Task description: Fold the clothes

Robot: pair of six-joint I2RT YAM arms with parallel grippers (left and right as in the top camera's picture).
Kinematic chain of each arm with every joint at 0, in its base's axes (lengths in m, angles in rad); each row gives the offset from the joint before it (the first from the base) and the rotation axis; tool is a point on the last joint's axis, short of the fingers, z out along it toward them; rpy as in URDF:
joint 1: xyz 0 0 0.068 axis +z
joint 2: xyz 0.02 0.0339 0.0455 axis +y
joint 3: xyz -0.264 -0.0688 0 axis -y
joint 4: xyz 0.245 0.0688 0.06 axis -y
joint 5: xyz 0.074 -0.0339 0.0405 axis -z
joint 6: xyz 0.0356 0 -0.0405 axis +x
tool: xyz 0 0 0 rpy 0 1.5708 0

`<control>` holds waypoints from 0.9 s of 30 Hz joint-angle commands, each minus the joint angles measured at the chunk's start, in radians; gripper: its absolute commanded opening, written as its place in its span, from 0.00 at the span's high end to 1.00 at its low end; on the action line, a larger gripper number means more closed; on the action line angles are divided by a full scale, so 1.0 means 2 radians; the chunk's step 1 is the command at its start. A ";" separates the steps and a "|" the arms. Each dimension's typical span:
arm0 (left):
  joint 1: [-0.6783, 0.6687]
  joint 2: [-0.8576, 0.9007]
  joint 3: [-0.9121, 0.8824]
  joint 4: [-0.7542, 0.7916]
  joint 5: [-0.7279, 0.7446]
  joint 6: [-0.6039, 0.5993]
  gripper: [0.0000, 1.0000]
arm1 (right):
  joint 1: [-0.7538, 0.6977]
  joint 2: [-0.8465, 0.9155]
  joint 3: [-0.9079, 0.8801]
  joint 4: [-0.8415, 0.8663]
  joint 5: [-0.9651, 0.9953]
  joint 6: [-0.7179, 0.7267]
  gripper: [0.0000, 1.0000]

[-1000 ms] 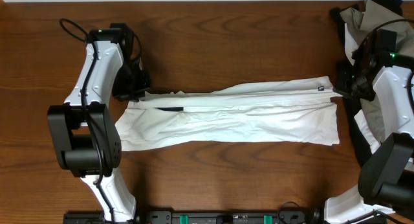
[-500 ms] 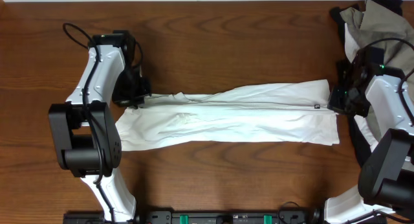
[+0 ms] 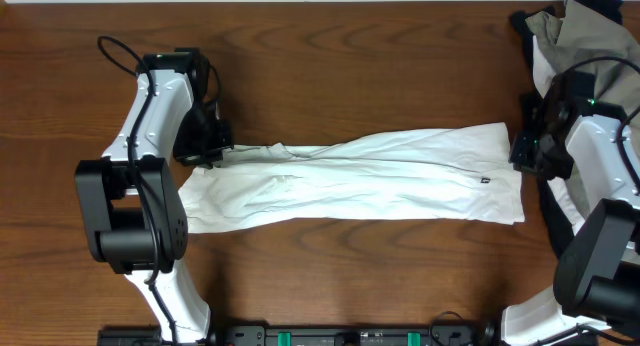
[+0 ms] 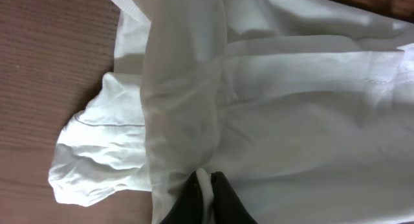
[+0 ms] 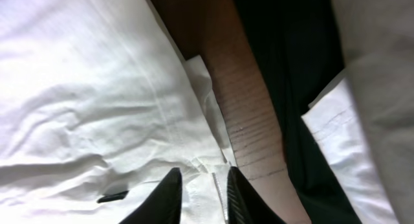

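Laying the lengthwise fold down: overhead, the white T-shirt [image 3: 350, 176] lies stretched between my left gripper [image 3: 212, 151] and right gripper [image 3: 521, 156].
Left wrist: clamped on fabric. Right wrist: jaws slightly parted over the hem. Next, I reckon, release and regrip crosswise.

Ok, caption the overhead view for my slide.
T-shirt folded into a long band across the table; left gripper pinches one end, right gripper at the other.

Overhead faces straight down — both wrist views sit close over the T-shirt [image 3: 350, 176]
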State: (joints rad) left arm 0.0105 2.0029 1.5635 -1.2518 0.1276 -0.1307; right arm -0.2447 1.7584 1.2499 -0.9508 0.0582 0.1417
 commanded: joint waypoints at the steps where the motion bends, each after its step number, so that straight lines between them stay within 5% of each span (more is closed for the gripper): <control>1: 0.003 -0.002 -0.002 -0.006 -0.008 -0.002 0.94 | -0.005 -0.009 0.033 -0.004 -0.017 -0.011 0.84; 6: 0.003 -0.002 -0.002 -0.015 -0.008 -0.002 0.94 | -0.004 -0.009 0.032 -0.019 -0.069 -0.029 0.95; 13: 0.003 -0.002 -0.002 -0.032 -0.008 -0.002 0.94 | 0.004 -0.008 -0.020 -0.005 -0.071 -0.028 0.96; 27: 0.003 -0.002 -0.002 -0.068 -0.008 -0.002 0.94 | 0.012 -0.007 -0.163 0.162 -0.086 -0.015 0.95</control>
State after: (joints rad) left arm 0.0105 2.0029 1.5635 -1.3689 0.1272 -0.1307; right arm -0.2249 1.7554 0.9611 -0.6502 -0.1051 0.1001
